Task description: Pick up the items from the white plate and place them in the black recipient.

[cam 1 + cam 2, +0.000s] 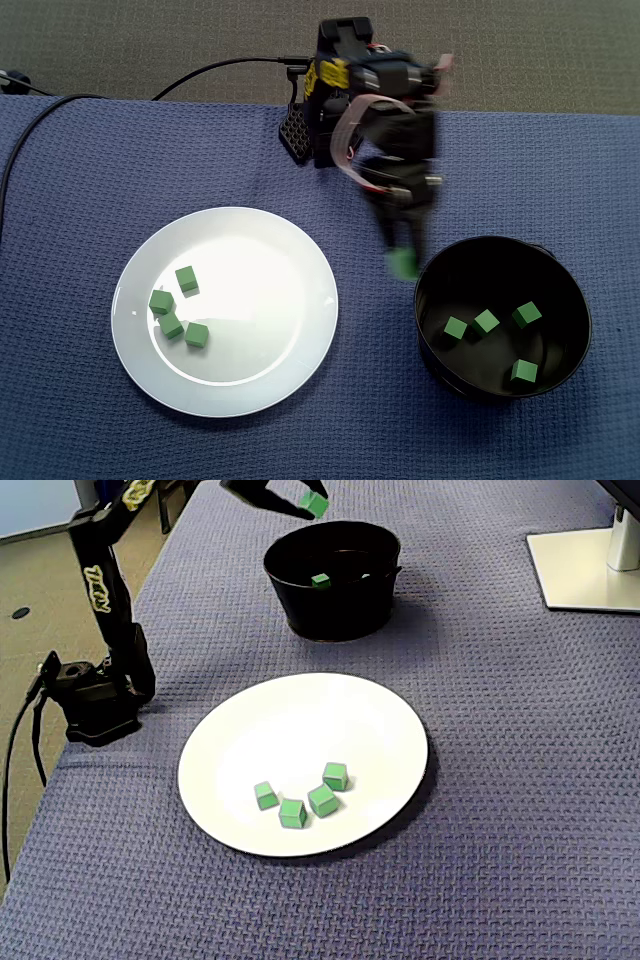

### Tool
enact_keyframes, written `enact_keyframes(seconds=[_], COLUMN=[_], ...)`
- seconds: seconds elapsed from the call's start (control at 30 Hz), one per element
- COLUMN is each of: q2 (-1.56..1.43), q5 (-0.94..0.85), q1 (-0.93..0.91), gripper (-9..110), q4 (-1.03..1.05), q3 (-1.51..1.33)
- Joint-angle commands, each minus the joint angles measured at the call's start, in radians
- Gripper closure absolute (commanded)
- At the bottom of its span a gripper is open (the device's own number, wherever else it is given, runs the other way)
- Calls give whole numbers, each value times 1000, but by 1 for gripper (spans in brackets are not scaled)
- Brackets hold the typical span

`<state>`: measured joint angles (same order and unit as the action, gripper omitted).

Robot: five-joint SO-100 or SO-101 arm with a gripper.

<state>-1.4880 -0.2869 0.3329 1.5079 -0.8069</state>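
A blue bumpy cloth [80, 420] covers the table, with grey carpet [150, 40] behind it. The claw [402, 258] is squeezed tight on one green cube [405, 266], just beside the rim of the black bowl [578, 300]. Four other cubes [486, 321] sit in the bowl, near the claw. Four more cubes [196, 334] lie on the white plate [290, 260], well apart from the claw.

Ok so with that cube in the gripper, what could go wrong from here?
The green cube in the gripper appears just outside the black bowl's rim in a fixed view; released now, it might hit the rim or land on the cloth. The four cubes on the white plate sit close together, so the next grasp may knock neighbours.
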Motion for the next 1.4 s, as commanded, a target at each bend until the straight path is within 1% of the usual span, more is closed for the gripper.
enact_keyframes(seconds=[0.0,0.1,0.23,0.33,0.43,0.53,0.57,0.6,0.67,0.73,0.77,0.87,0.97,1.07,1.17,1.3,1.37], q2=[118,241,400,502,578,591,572,546,468,379,336,210,63,-31,-80,-84,-55], q5=[-262,-433,-526,-545,-488,-483,-491,-503,-520,-584,-624,-784,-966,-1158,-1347,-1542,-1614], q1=[167,195,201,216,236,261,264,264,255,235,216,104,-83,-330,-568,-776,-856], gripper=[102,102,102,102,101,81,69,60,58,62,62,63,67,69,68,69,70], q4=[17,17,-44,-74,-74,-29,-23,-15,-2,67,123,321,416,428,425,462,442], q3=[46,46,48,49,84,120,120,120,121,124,140,193,146,66,-54,-201,-235])
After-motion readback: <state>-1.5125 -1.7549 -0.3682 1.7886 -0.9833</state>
